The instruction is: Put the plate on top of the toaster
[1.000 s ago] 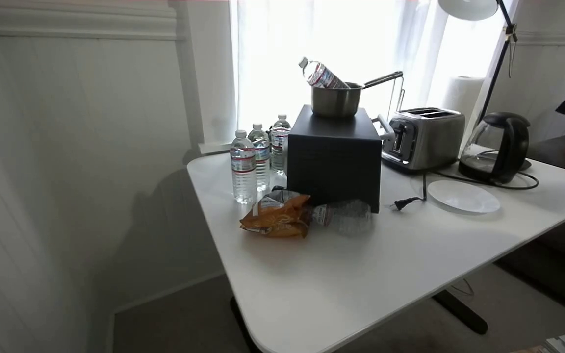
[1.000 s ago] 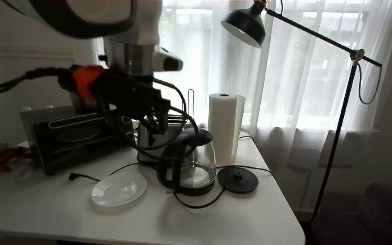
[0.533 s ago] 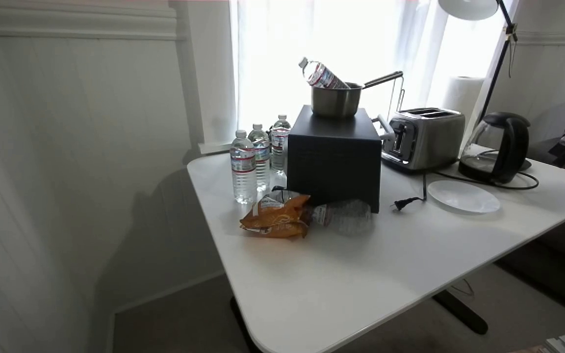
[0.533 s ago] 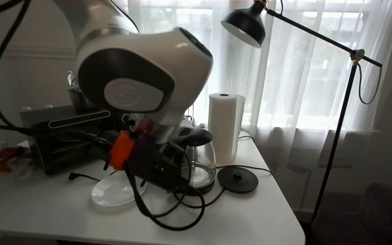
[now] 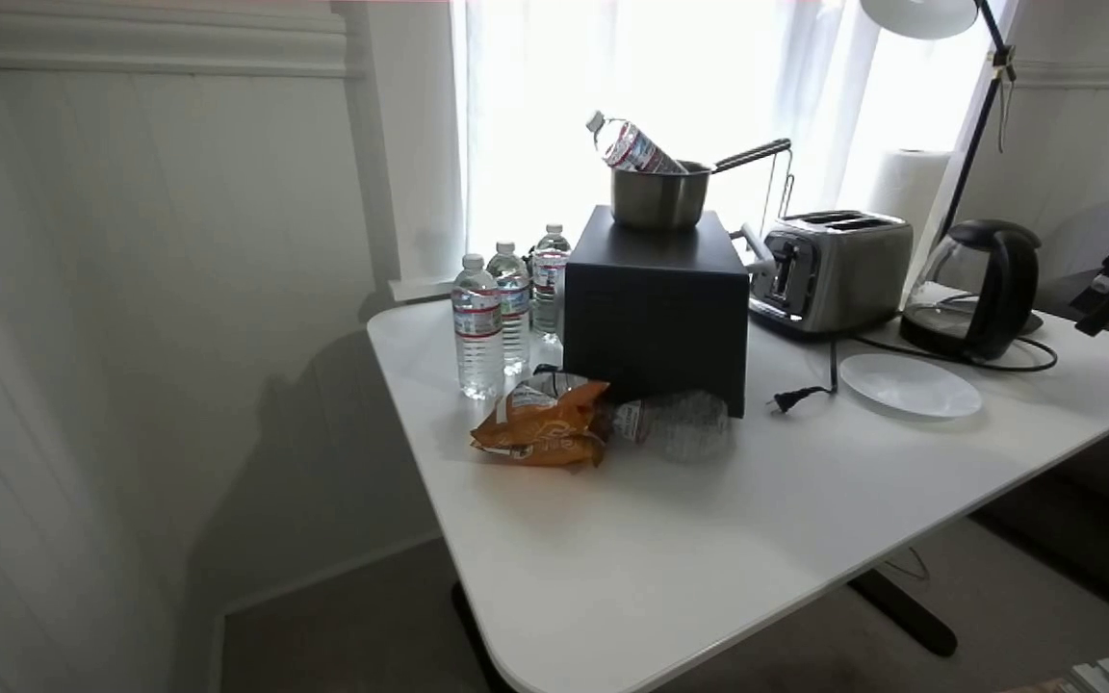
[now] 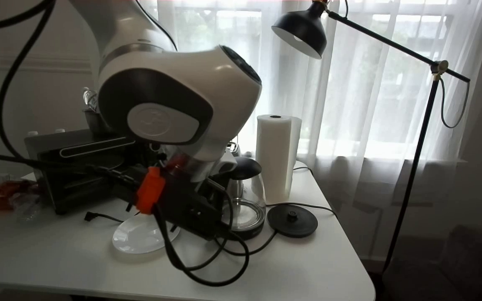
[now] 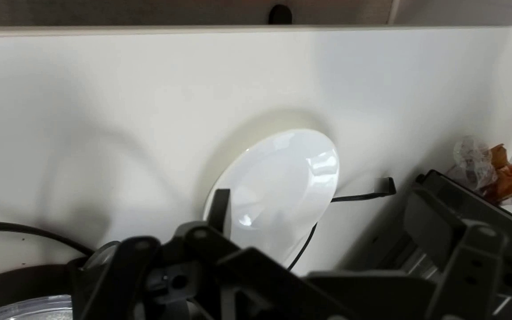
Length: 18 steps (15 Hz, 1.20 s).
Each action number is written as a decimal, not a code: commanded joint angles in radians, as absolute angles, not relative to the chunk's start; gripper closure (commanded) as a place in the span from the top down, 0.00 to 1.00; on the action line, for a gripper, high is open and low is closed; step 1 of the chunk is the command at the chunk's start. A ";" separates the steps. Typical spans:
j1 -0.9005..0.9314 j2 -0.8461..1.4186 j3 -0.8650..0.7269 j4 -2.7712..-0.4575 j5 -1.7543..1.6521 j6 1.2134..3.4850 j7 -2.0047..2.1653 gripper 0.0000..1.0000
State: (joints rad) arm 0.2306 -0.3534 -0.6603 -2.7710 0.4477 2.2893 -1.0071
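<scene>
Beyond the plate (image 5: pixel 911 387), the toaster (image 5: pixel 858 279) shows clearly only in an exterior view.

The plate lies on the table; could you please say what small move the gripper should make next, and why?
I'd probably lower the gripper toward the plate, aiming to straddle its rim: the jaws stand wide apart, and the plate lies ungrasped on the table, not on the toaster.

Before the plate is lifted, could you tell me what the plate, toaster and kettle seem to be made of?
The plate looks like glazed ceramic: glossy white, sharp highlights; opaque glass is possible. The toaster seems brushed metal, likely steel: silver side with a soft sheen. The kettle has a see-through body, glass or clear plastic, and an opaque black handle, probably plastic.
</scene>
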 commanded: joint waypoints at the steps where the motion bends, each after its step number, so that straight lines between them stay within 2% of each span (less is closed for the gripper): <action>1: 0.187 -0.280 -0.615 -2.769 0.624 2.281 -1.126 1.00; 3: 0.243 -0.253 -0.683 -2.771 0.670 2.282 -1.159 1.00; 4: 0.165 -0.216 -0.613 -2.770 0.733 2.261 -1.207 1.00; 12: -0.032 0.005 -0.378 -2.771 1.068 2.254 -1.332 1.00; 18: -0.122 0.113 -0.263 -2.749 1.218 2.220 -1.439 1.00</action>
